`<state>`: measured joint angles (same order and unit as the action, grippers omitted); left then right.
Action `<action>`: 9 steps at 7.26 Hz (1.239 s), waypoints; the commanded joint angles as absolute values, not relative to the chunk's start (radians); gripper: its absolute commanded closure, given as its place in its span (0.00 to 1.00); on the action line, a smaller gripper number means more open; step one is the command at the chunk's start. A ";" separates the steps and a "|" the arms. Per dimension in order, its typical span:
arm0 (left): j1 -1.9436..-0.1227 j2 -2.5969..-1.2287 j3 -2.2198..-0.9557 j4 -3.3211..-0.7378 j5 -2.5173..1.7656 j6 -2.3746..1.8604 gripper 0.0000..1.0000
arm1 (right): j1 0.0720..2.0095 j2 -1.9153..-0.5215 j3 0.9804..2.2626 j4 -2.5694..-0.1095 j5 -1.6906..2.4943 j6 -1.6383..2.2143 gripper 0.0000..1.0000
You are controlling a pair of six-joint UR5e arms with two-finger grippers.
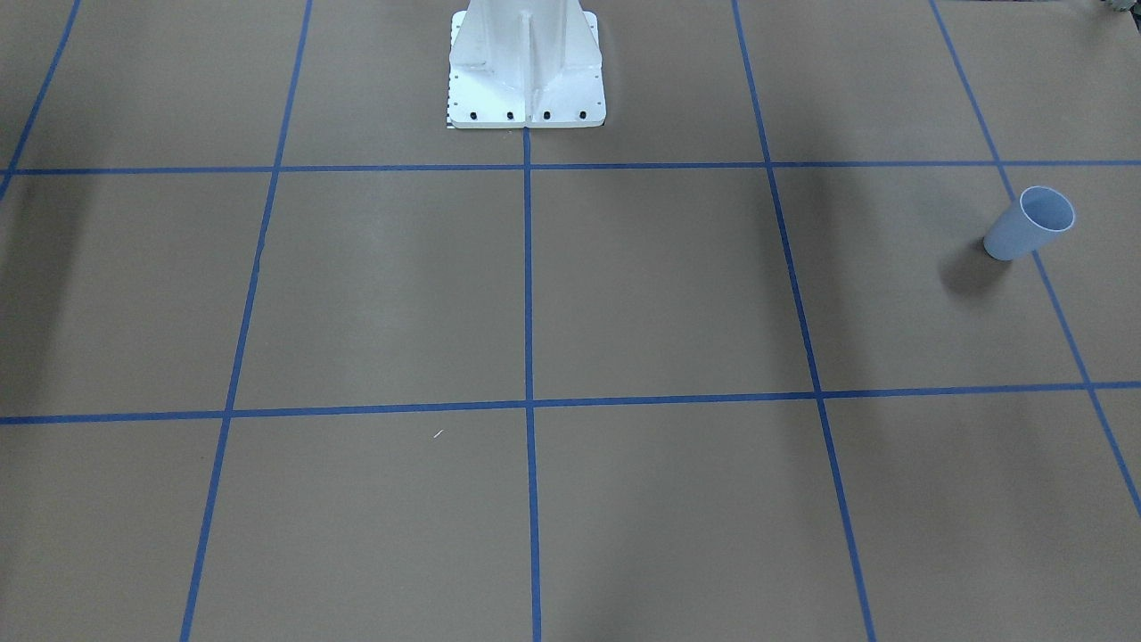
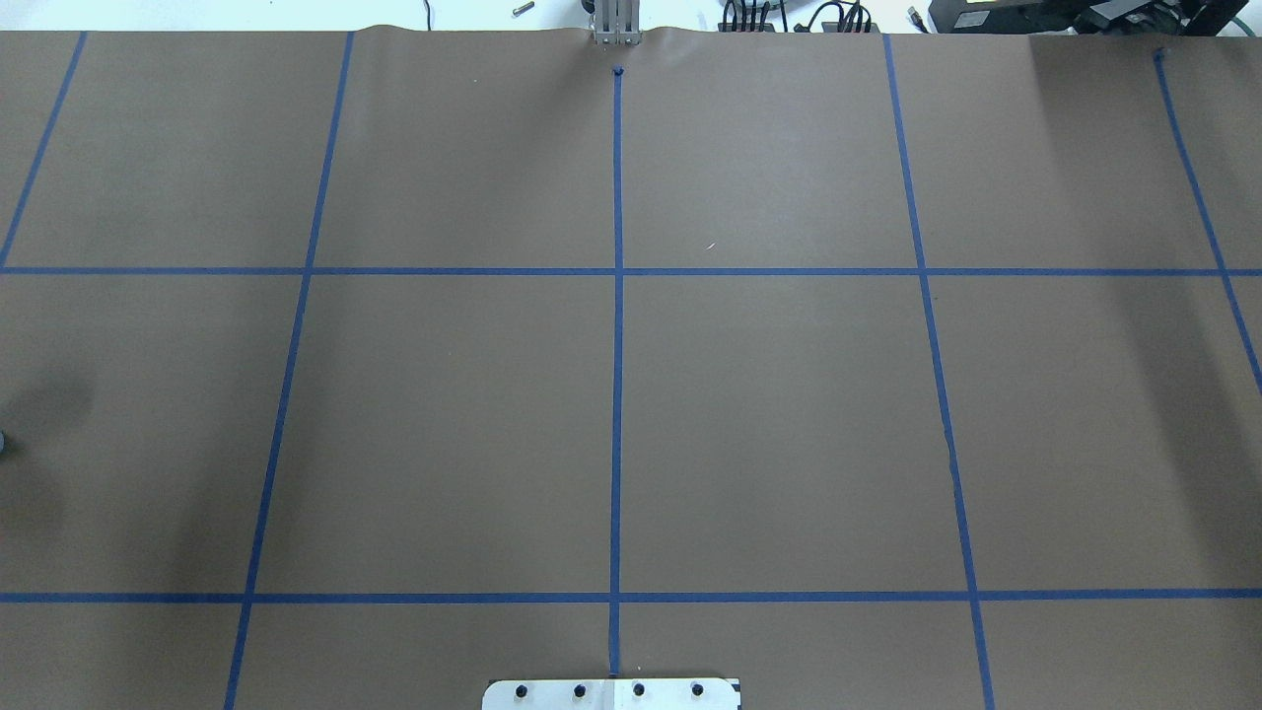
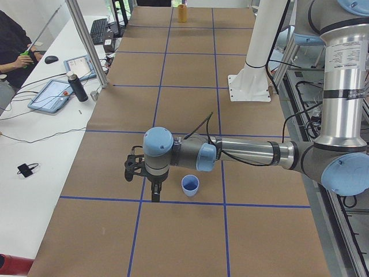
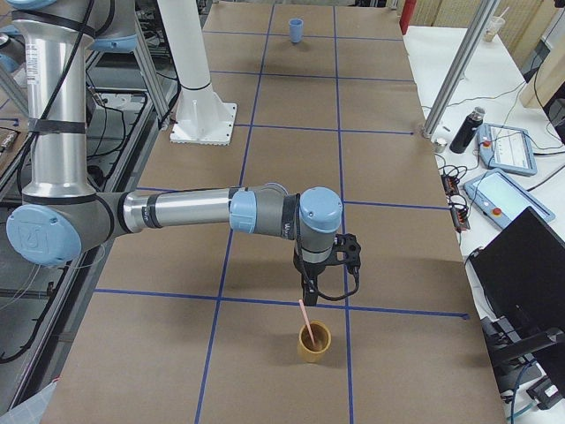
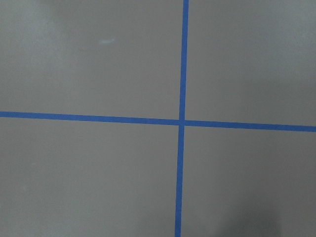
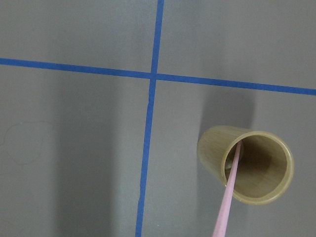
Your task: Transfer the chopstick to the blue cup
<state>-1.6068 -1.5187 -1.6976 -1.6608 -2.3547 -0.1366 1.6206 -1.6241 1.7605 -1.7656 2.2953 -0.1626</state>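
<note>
The chopstick (image 4: 305, 318) is a thin pale pink stick that stands tilted in a tan wooden cup (image 4: 313, 343); the right wrist view shows the stick (image 6: 228, 195) leaning out of that cup (image 6: 256, 170). The blue cup (image 1: 1030, 223) stands upright and empty at the table's other end, also in the exterior left view (image 3: 190, 185). My left gripper (image 3: 155, 193) points down high above the table, off to the side of the blue cup. My right gripper (image 4: 309, 287) points down just above and beside the tan cup. I cannot tell whether either gripper is open or shut.
The white robot pedestal (image 1: 526, 71) stands at the middle of the table's robot side. Blue tape lines grid the brown table. A side bench holds tablets and a dark bottle (image 3: 78, 86); metal frame posts (image 4: 450, 79) rise at the table's edge.
</note>
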 commanded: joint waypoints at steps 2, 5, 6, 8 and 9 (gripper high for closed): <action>-1.606 -1.520 -1.707 -1.661 -2.356 -0.137 0.01 | 1.621 -1.618 1.769 -1.767 2.301 -0.160 0.00; -1.601 -1.520 -1.709 -1.666 -2.361 -0.138 0.01 | 1.620 -1.582 1.766 -1.767 2.283 -0.150 0.00; -1.592 -1.526 -1.713 -1.669 -2.368 -0.138 0.01 | 1.620 -1.580 1.766 -1.767 2.293 -0.149 0.00; -1.554 -1.520 -1.703 -1.667 -2.368 -0.173 0.01 | 1.618 -1.588 1.720 -1.758 2.298 -0.149 0.00; -1.527 -1.484 -1.715 -1.693 -2.367 -0.245 0.01 | 1.618 -1.591 1.720 -1.744 2.302 -0.147 0.00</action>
<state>-1.5609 -1.5142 -1.7102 -1.6719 -2.3681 -0.1783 1.6189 -1.5886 1.7312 -1.7573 2.2963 -0.1482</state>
